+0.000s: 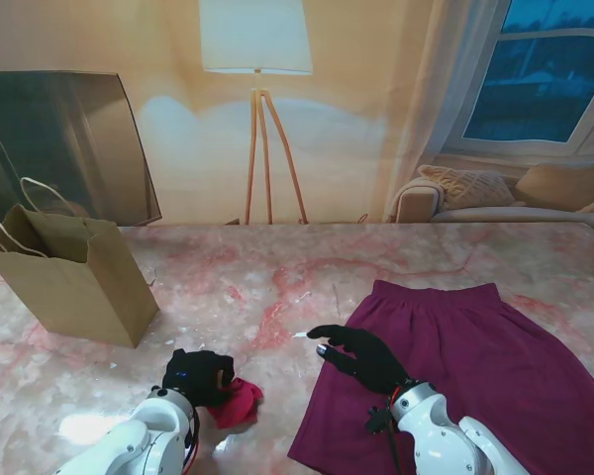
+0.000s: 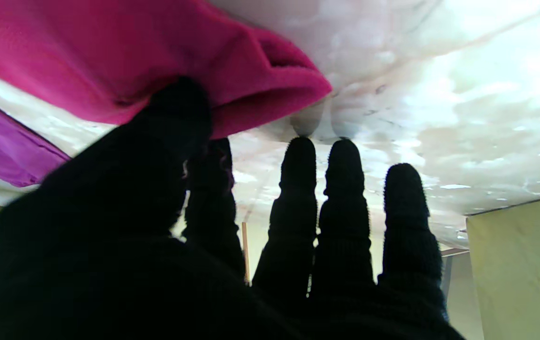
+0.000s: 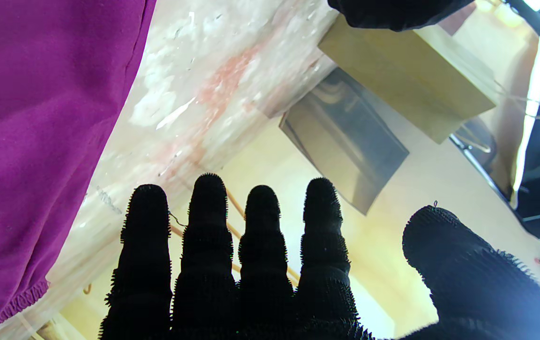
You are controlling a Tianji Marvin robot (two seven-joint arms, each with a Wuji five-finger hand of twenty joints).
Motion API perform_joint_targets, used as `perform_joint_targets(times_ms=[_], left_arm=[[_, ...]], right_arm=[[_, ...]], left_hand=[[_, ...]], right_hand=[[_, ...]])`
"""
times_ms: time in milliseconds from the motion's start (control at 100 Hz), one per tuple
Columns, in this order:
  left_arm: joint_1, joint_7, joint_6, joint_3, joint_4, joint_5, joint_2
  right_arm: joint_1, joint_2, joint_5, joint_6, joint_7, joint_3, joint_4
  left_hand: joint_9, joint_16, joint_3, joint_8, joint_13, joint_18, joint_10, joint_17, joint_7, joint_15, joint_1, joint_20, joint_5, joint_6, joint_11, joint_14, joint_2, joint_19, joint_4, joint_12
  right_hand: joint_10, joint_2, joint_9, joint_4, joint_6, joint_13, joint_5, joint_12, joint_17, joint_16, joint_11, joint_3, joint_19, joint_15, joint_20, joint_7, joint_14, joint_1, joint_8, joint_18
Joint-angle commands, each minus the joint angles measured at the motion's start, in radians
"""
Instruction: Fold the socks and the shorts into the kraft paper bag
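A pink sock [image 1: 240, 401] lies bunched on the marble table near me, left of centre. My left hand [image 1: 198, 376] rests on its left end. In the left wrist view the thumb [image 2: 175, 118] touches the sock [image 2: 203, 61] but does not pinch it yet, while all four fingers stay straight. Purple shorts [image 1: 475, 366] lie spread flat on the right. My right hand [image 1: 361, 356] hovers open over their left edge, fingers [image 3: 208, 222] straight and holding nothing. The kraft paper bag [image 1: 79, 282] stands upright and open at the far left.
The pink-veined marble table [image 1: 277, 277] runs between the bag and the shorts. A dark panel [image 1: 69, 148] leans behind the bag. The shorts [image 2: 0, 151] and the bag [image 2: 520, 264] also show in the left wrist view.
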Motion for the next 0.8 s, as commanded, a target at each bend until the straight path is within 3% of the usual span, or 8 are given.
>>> perform_joint_targets(times_ms=[0,170,230,370,540,790], left_arm=[[0.021,-0.027,-0.007,0.010,0.031,-0.021,-0.005],[0.026,-0.041,-0.020,-0.017,0.016,-0.088,-0.009],[0.033,-0.029,-0.027,-0.030,0.010,-0.116,-0.014],[0.046,-0.019,-0.048,-0.057,-0.008,-0.131,-0.017],[0.067,0.014,-0.079,-0.095,-0.037,-0.139,-0.024],[0.095,0.050,-0.088,-0.155,-0.087,-0.141,-0.033]], right_arm=[[-0.007,-0.002,-0.002,-0.002,-0.001,-0.002,-0.001],[-0.009,-0.001,-0.003,0.000,0.001,-0.002,-0.005],[-0.008,-0.001,-0.002,0.000,0.001,-0.002,-0.004],[-0.007,-0.001,-0.001,0.002,0.002,-0.003,-0.004],[-0.006,-0.001,-0.003,0.002,0.002,-0.002,-0.005],[-0.001,-0.002,0.000,0.001,0.003,-0.004,0.000]], left_hand=[[0.121,-0.029,0.050,0.093,0.058,0.007,-0.070,0.012,0.076,-0.020,0.036,0.015,0.027,-0.047,-0.112,-0.002,-0.010,0.022,-0.022,-0.201],[0.317,-0.076,0.116,0.190,0.243,-0.005,-0.068,0.089,0.103,0.018,0.053,0.004,0.017,-0.054,-0.103,-0.029,0.023,0.074,-0.014,-0.297],[0.433,-0.086,0.136,0.195,0.330,-0.006,-0.093,0.149,0.107,0.084,0.055,-0.003,0.021,-0.046,-0.100,-0.045,0.014,0.144,-0.018,-0.189],[0.617,-0.093,0.148,0.179,0.472,-0.038,-0.167,0.298,0.125,0.199,0.052,-0.027,0.032,-0.063,-0.141,-0.090,-0.014,0.291,-0.018,-0.074],[0.627,-0.085,0.170,0.184,0.521,-0.062,-0.200,0.357,0.147,0.230,0.066,-0.034,0.056,-0.059,-0.148,-0.084,-0.051,0.330,-0.014,0.014],[0.636,-0.059,0.212,0.199,0.576,-0.072,-0.192,0.428,0.164,0.269,0.068,-0.049,0.064,-0.035,-0.153,-0.070,-0.074,0.365,-0.017,0.074]], right_hand=[[-0.002,0.021,0.012,-0.040,-0.027,0.027,-0.017,0.009,0.004,0.021,0.009,-0.028,0.027,0.020,0.043,0.005,0.011,0.010,0.007,0.002],[-0.004,0.023,0.012,-0.040,-0.027,0.028,-0.018,0.009,0.005,0.021,0.009,-0.029,0.027,0.020,0.043,0.005,0.011,0.011,0.007,0.001],[-0.002,0.023,0.012,-0.040,-0.029,0.028,-0.019,0.009,0.004,0.021,0.009,-0.030,0.027,0.021,0.043,0.005,0.013,0.011,0.006,0.002],[-0.003,0.023,0.013,-0.040,-0.027,0.030,-0.018,0.010,0.005,0.022,0.010,-0.029,0.027,0.021,0.043,0.005,0.013,0.011,0.006,0.001],[-0.003,0.024,0.013,-0.041,-0.028,0.031,-0.018,0.010,0.004,0.022,0.010,-0.030,0.027,0.022,0.042,0.005,0.012,0.011,0.006,0.001],[-0.001,0.025,0.015,-0.040,-0.026,0.030,-0.017,0.010,0.004,0.022,0.010,-0.030,0.027,0.022,0.042,0.006,0.012,0.013,0.006,0.001]])
